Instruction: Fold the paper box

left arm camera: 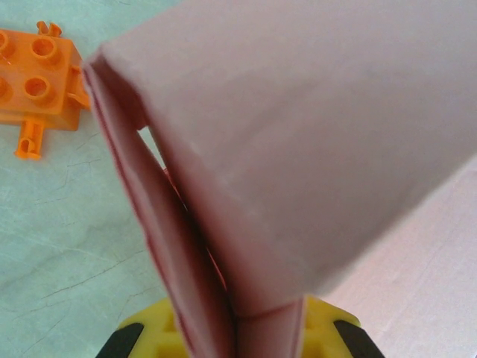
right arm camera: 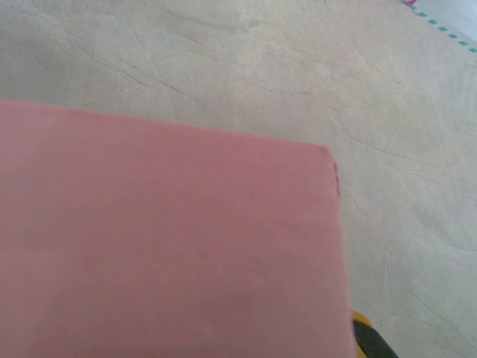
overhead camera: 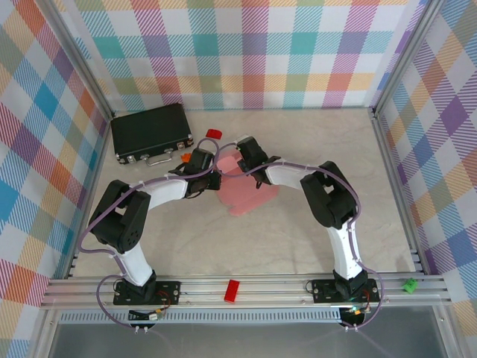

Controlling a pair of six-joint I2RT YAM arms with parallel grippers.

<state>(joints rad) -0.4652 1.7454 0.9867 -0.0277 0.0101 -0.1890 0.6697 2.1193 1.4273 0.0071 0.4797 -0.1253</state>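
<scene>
paper box [left arm camera: 313, 134] wall pinched by left gripper [left arm camera: 240, 335]; right gripper [overhead camera: 252, 165] state cannot be told; card could be torn by opposed pulling

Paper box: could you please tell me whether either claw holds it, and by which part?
The left claw pinches the paper box by its folded-up flaps; for the right claw it cannot be told.

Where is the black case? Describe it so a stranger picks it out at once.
Go to the table's far left corner. The black case lies flat there. It is the only black object lying on the surface, far larger than the red block and orange block beside it, with silver latches along its near edge.
</scene>
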